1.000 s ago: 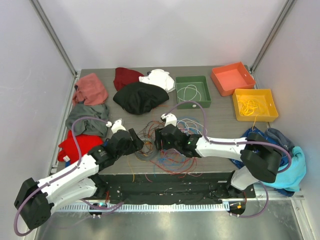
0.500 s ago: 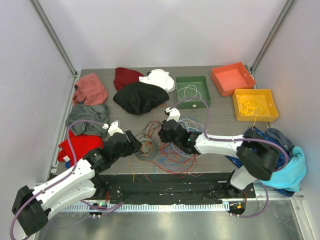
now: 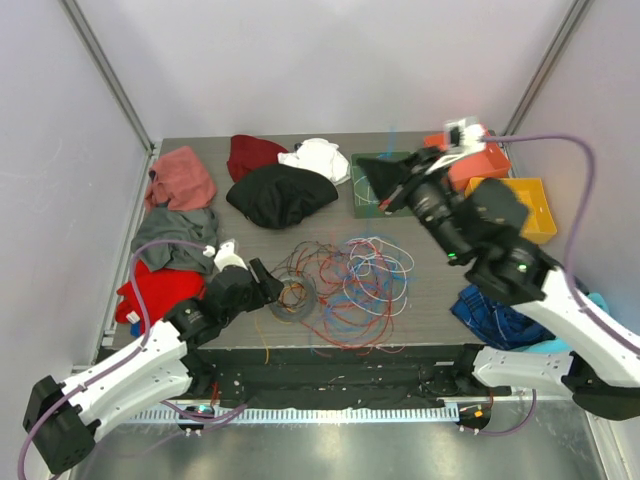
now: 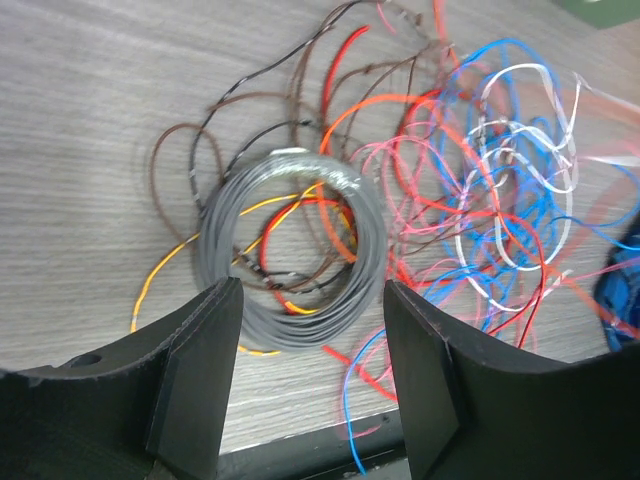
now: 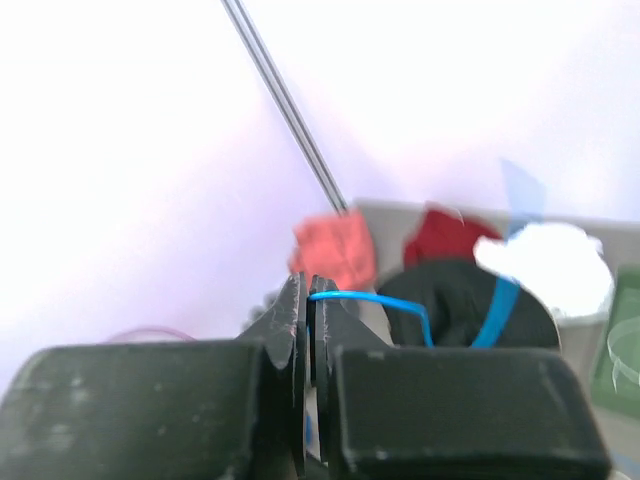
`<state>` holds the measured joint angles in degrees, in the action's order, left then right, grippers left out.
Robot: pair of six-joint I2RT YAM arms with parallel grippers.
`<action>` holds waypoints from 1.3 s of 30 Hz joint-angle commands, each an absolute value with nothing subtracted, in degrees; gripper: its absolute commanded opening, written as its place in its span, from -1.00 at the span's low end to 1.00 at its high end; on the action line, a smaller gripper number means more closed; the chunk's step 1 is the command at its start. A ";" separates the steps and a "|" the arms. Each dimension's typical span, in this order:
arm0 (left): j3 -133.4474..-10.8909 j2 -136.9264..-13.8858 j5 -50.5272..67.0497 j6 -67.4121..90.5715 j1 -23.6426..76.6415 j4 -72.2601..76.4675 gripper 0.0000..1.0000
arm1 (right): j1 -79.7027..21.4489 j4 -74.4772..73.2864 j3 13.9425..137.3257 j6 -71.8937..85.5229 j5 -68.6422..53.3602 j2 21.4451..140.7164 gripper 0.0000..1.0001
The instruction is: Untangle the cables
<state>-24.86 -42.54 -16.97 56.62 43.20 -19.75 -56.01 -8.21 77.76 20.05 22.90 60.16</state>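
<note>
The cables [image 3: 350, 280] lie in a loose tangle of red, blue, white, brown and orange loops at the table's near middle. A grey coil [image 4: 290, 250] lies at the tangle's left edge, with yellow and red strands crossing it. My left gripper [image 4: 312, 292] hovers open just above and short of that coil, nothing between its fingers. High over the green bin, my right gripper [image 3: 366, 170] is shut on a thin blue cable [image 5: 375, 297]. That cable bends out from between the jaws and trails down, blurred.
A green bin [image 3: 412, 190] holding a white cable, an orange bin [image 3: 488, 160] and a yellow bin [image 3: 535, 205] stand at the back right. Garments ring the left and back: black [image 3: 280, 195], white [image 3: 318, 158], pink [image 3: 182, 178], grey [image 3: 175, 238], red [image 3: 160, 290]. Blue cloth [image 3: 495, 315] lies at the right.
My right gripper closed on a blue cable in the tangle and swung up and back toward the far right. The tangle spread out. My left arm stayed almost still.
</note>
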 commanded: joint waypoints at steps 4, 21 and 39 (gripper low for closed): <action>-27.24 -42.45 -13.81 52.74 43.07 -7.75 0.27 | -56.34 -20.91 99.20 17.05 14.70 61.17 -0.98; -31.29 -43.33 -6.06 45.53 43.51 8.09 0.44 | -56.34 -29.01 109.89 19.60 12.65 68.30 -0.98; -23.29 -37.09 -5.19 50.80 43.51 2.29 0.44 | -36.25 -25.93 90.34 19.68 22.86 70.56 -0.99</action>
<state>-23.75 -38.50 -6.17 50.15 43.38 2.09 -43.07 -28.27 88.07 19.79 21.61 67.31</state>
